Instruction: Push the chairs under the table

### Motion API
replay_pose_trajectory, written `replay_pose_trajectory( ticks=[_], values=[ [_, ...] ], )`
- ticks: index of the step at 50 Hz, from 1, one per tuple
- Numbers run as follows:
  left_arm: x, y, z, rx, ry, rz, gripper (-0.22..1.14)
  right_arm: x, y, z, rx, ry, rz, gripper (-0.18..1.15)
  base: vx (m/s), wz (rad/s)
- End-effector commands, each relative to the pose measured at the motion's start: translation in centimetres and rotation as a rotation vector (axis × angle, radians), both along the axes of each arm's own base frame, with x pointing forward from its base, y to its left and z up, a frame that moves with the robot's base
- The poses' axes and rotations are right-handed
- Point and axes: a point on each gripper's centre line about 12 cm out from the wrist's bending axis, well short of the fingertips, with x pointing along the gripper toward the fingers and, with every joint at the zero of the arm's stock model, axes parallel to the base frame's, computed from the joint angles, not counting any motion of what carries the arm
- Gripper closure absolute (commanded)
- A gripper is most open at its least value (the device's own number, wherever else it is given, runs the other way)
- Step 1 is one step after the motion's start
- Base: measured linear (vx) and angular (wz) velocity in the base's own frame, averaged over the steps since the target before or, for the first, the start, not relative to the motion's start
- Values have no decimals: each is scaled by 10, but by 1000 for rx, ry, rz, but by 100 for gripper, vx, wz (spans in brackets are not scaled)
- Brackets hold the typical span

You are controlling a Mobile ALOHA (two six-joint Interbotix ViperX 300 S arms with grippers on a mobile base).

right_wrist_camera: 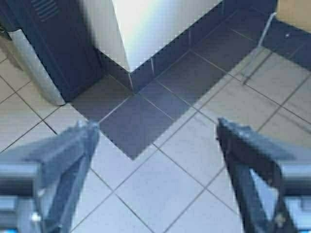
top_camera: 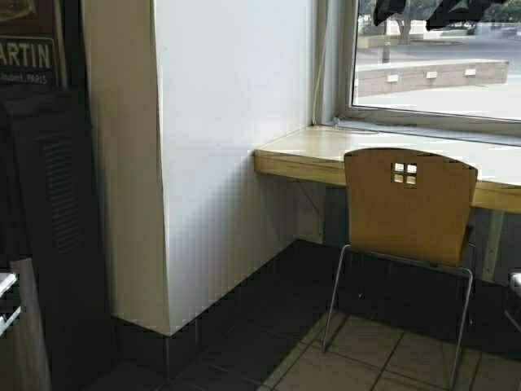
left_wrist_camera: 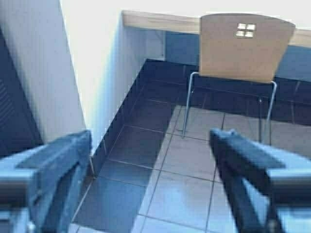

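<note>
A tan plywood chair [top_camera: 409,204] with four small square cutouts and chrome legs stands at the light-wood counter table [top_camera: 309,151] under the window, its back just in front of the table's edge. It also shows in the left wrist view [left_wrist_camera: 243,46], well ahead of my left gripper [left_wrist_camera: 150,145], with the table [left_wrist_camera: 155,20] behind it. My left gripper is open and empty above the floor tiles. My right gripper [right_wrist_camera: 156,136] is open and empty above the tiles; a chair leg [right_wrist_camera: 255,53] shows far off. My right gripper's fingers show at the top right of the high view.
A white wall pillar [top_camera: 203,163] juts out left of the table, with a dark tiled base. A dark cabinet [top_camera: 49,228] stands at far left. Something white [top_camera: 514,283] shows at the right edge. Tiled floor [top_camera: 383,358] lies before the chair.
</note>
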Motion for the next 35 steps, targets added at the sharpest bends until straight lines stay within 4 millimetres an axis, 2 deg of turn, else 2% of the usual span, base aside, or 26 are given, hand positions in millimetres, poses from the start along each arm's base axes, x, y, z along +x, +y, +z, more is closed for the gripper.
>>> replay_pose_trajectory(
  ticks=[1,8,21,35],
  values=[
    [1,-1,4,-8,-12,-1,-10,2,1,16,22,-40,-3,-6,-31,-20],
    [2,-1,2,-8,-6,0,-10,-2,-1,25,38,-56,-7,-6,-29,-17],
    [3,-1,-1,-12,7,1,-10,1,0,17,29,-32,-7,-6,-23,-25],
    [3,-1,-1,-17,7,1,-10,4,2,18,28,-32,-6,-6,-25,-45]
  ],
)
